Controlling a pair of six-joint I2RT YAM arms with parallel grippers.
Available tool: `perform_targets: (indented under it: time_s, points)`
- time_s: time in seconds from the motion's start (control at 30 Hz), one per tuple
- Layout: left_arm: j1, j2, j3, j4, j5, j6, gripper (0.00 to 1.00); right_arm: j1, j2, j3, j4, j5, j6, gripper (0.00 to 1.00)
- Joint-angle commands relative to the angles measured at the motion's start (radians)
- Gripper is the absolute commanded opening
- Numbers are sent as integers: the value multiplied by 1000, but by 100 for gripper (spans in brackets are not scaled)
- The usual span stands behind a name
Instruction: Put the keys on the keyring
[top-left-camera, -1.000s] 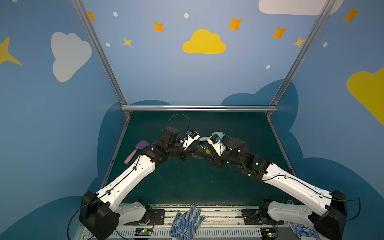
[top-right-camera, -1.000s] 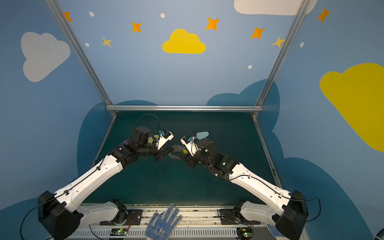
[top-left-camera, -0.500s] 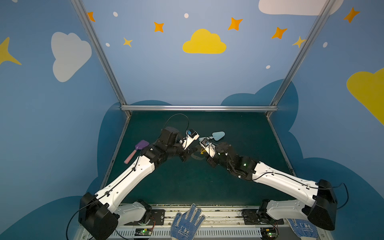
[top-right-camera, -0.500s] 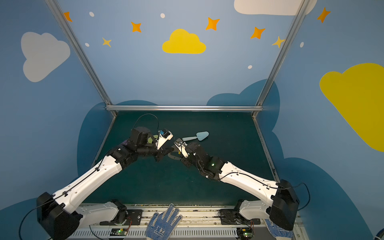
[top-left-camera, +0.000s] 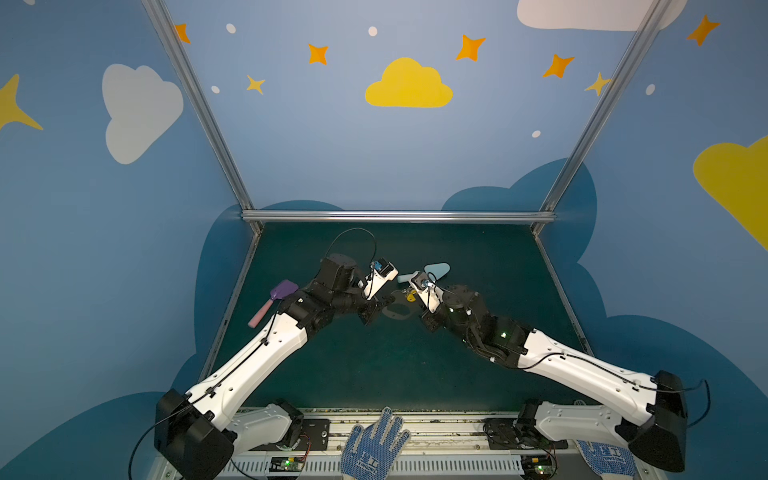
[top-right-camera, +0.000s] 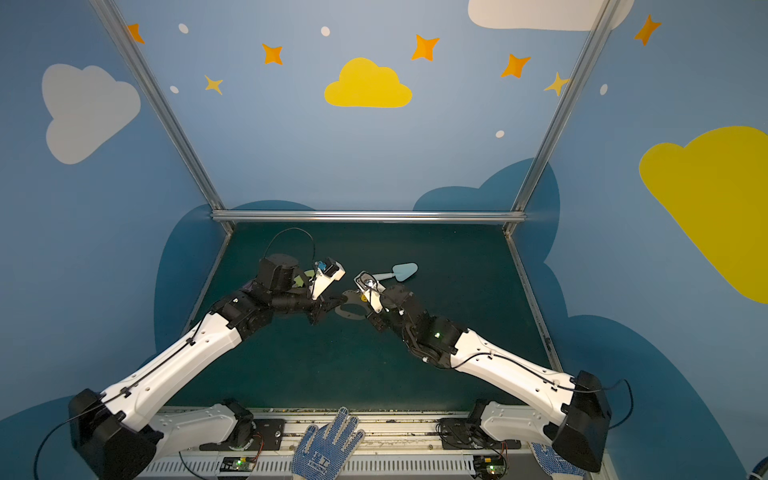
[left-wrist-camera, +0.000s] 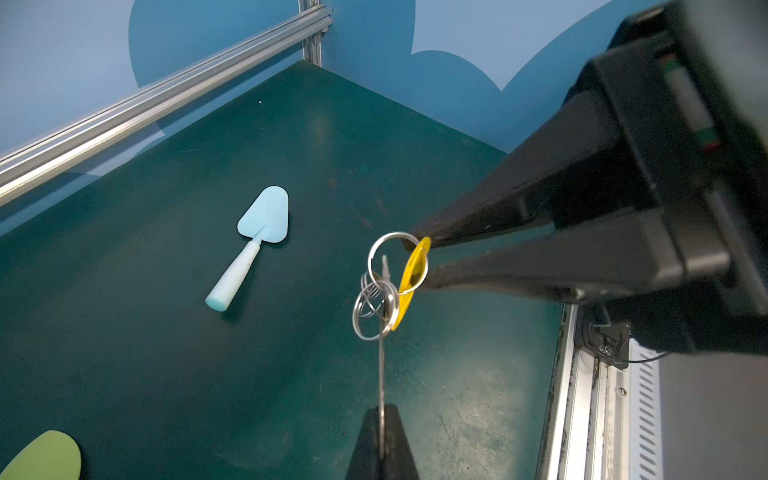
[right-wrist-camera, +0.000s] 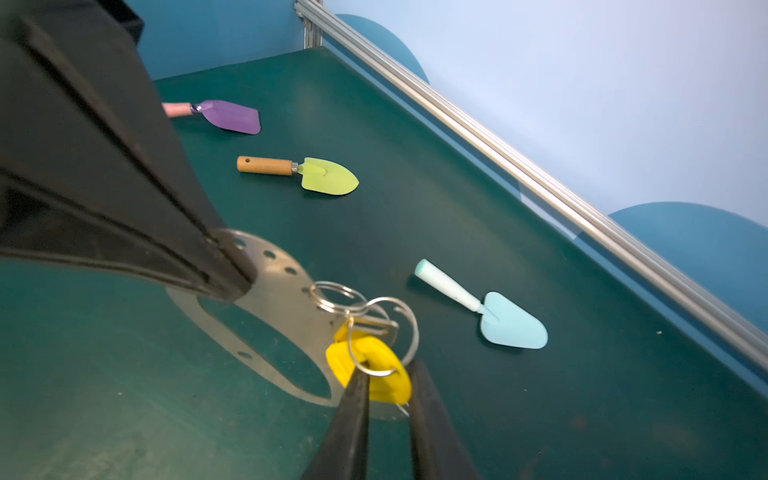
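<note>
The keyring (right-wrist-camera: 282, 299) is a flat grey plate with an oval cutout, held above the green table. My left gripper (right-wrist-camera: 232, 274) is shut on its holed edge, and in the left wrist view the plate shows edge-on between the closed fingertips (left-wrist-camera: 381, 409). The keys (right-wrist-camera: 374, 357), a yellow tag and a silver key on linked metal rings, hang at the plate's far end (left-wrist-camera: 411, 270). My right gripper (right-wrist-camera: 388, 374) is shut on the yellow tag, one finger on each side. In both top views the keyring (top-left-camera: 397, 309) (top-right-camera: 349, 309) sits between the two wrists.
A light blue trowel (top-left-camera: 436, 270) lies just behind the grippers. A purple trowel with a pink handle (top-left-camera: 282, 291) lies at the left edge, and a green trowel (right-wrist-camera: 328, 176) beside the left arm. Aluminium rail (top-left-camera: 395, 216) borders the back. Gloves (top-left-camera: 376, 444) lie at the front.
My right gripper's jaws have closed in onto the yellow tag, and the right arm has swung a little left and back. The left gripper has held the plate still.
</note>
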Motion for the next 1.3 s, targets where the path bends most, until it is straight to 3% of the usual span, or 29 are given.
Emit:
perform_targets:
  time_s: [0.0,0.27,0.5,0.6,0.73,0.83,1.07,1.27]
  points:
    - [-3,-21,26,-11,20,22,4,-15,-37,-33,-3,-4,-12,2]
    - [0,-13,49,-41,26,35,4,-49,-85,-43,-63,-76,-23,0]
    - [0,-4,82,-70,36,46,4,-58,-119,-64,-136,-92,-7,48]
    - [1,5,98,-87,39,46,4,-63,-146,-64,-151,-112,11,46]
    - [0,17,113,-106,39,42,4,-57,-173,-50,-123,-231,15,32]
    - [0,17,115,-106,46,35,4,-44,-158,-21,-104,-280,13,31]
    - [-2,18,117,-107,53,29,4,-14,-95,15,-71,-239,-19,33]
    - [-4,20,120,-108,64,27,4,13,-55,29,-37,-158,-61,28]
